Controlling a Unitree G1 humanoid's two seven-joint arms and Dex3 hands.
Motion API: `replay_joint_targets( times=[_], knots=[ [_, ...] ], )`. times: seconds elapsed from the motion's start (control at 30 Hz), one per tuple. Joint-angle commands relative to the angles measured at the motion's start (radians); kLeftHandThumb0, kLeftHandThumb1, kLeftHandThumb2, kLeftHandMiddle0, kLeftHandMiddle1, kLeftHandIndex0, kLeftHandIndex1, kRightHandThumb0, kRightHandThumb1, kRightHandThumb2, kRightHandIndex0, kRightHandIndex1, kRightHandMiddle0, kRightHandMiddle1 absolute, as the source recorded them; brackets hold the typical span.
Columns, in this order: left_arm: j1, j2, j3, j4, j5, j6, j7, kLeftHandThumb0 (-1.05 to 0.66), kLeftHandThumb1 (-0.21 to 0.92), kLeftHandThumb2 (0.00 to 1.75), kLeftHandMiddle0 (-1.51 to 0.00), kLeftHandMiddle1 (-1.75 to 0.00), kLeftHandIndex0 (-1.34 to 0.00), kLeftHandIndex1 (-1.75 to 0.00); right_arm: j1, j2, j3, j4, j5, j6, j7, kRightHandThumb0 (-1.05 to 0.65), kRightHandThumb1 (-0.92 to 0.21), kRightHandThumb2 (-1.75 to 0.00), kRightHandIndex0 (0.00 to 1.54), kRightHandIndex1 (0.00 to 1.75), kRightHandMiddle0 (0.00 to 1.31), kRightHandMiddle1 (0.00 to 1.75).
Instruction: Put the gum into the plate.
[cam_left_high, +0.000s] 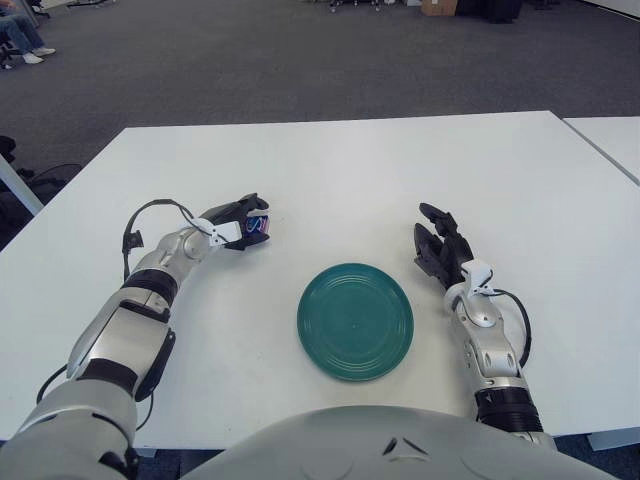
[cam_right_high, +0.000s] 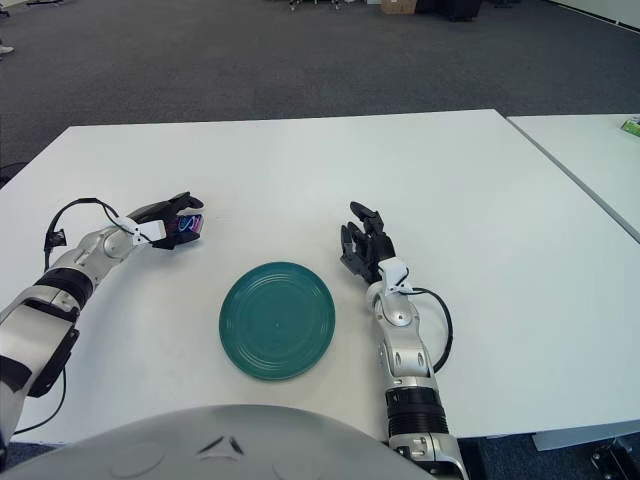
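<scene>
The gum (cam_left_high: 257, 228) is a small blue pack with pink and white print, tipped up on edge. The left hand (cam_left_high: 236, 220) has its dark fingers curled around it, low over the table (cam_left_high: 330, 160), up-left of the green plate (cam_left_high: 354, 320). The right hand (cam_left_high: 440, 250) shows just right of the plate, fingers loosely spread, holding nothing. The right eye view shows more of the neighbouring table (cam_right_high: 590, 150). Bare white tabletop lies between gum and plate.

- A white tabletop (cam_left_high: 400, 170) fills most of the view.
- A 2nd white table (cam_left_high: 610, 135) stands just beside it at the right, a narrow gap between.
- Dark grey carpet (cam_left_high: 250, 60) lies beyond.
- A seated person's legs (cam_left_high: 20, 35) show at far left.
</scene>
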Motion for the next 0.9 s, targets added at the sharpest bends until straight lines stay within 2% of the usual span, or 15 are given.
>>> replay_joint_targets(
  times=[0.0,0.3,0.67,0.87],
  knots=[
    [0.016,-0.011,-0.016,0.003,0.014,-0.006,0.009,-0.88,0.92,0.32,-0.26,0.00,-0.04,-0.91,0.018,-0.003,-0.008,0.036,0.010,0.059,0.002,-0.57,-0.92,-0.73,0.30,0.00,0.00,0.55],
    [0.034,-0.006,-0.017,0.004,0.004,-0.016,0.026,-0.84,0.92,0.23,-0.26,0.00,-0.07,-0.91,0.015,-0.009,-0.020,0.034,0.021,0.069,0.012,-0.57,-0.92,-0.75,0.29,0.00,0.00,0.52],
    [0.055,0.004,-0.013,0.012,0.005,-0.012,0.078,-0.81,0.92,0.27,-0.28,-0.01,-0.11,-0.93,0.000,-0.024,-0.034,0.043,0.040,0.091,0.024,-0.58,-0.92,-0.75,0.29,0.00,0.00,0.51],
    [0.065,0.015,-0.025,0.027,0.023,-0.017,0.119,-0.67,0.89,0.24,-0.35,-0.03,-0.17,-1.06,-0.013,-0.027,-0.042,0.060,0.050,0.086,0.030,-0.58,-0.92,-0.74,0.28,0.00,0.00,0.51]
  ],
)
